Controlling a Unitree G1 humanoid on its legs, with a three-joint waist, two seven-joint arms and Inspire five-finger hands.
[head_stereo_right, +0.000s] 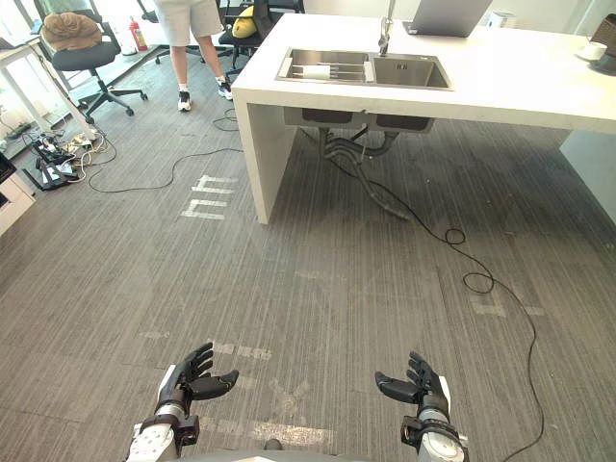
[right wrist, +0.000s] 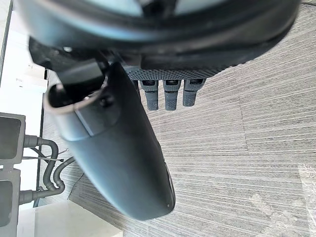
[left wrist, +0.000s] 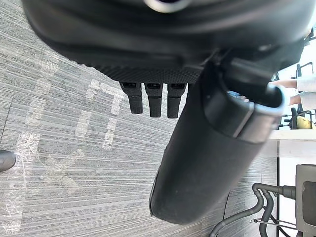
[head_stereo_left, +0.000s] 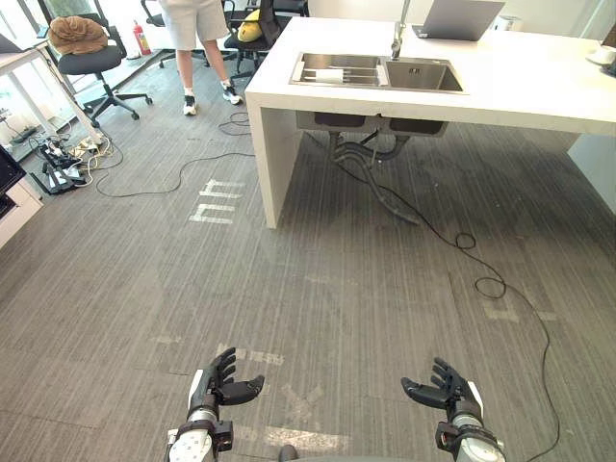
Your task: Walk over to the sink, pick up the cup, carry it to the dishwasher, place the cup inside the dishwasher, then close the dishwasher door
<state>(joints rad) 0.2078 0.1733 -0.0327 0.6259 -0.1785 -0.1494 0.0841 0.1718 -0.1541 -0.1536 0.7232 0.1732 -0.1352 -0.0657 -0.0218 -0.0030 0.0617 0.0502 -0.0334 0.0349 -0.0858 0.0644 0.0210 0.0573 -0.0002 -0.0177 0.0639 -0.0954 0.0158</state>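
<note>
A steel double sink (head_stereo_left: 377, 72) is set in a white counter (head_stereo_left: 520, 91) across the room, with a tap (head_stereo_left: 397, 38) behind it. The sink's left basin holds a rack with something white in it. A white cup (head_stereo_left: 604, 55) stands on a saucer at the counter's far right edge. My left hand (head_stereo_left: 223, 380) and right hand (head_stereo_left: 445, 387) hang low over the grey carpet, far from the sink, both open and empty. The left hand's straight fingers (left wrist: 154, 98) and the right hand's straight fingers (right wrist: 170, 94) point at bare floor.
A person (head_stereo_left: 197, 38) stands at the far left of the counter beside office chairs (head_stereo_left: 91, 58). A laptop (head_stereo_left: 460, 17) sits behind the sink. Grey hoses (head_stereo_left: 371, 168) hang under the counter. Power strips and cables (head_stereo_left: 63, 159) lie at the left.
</note>
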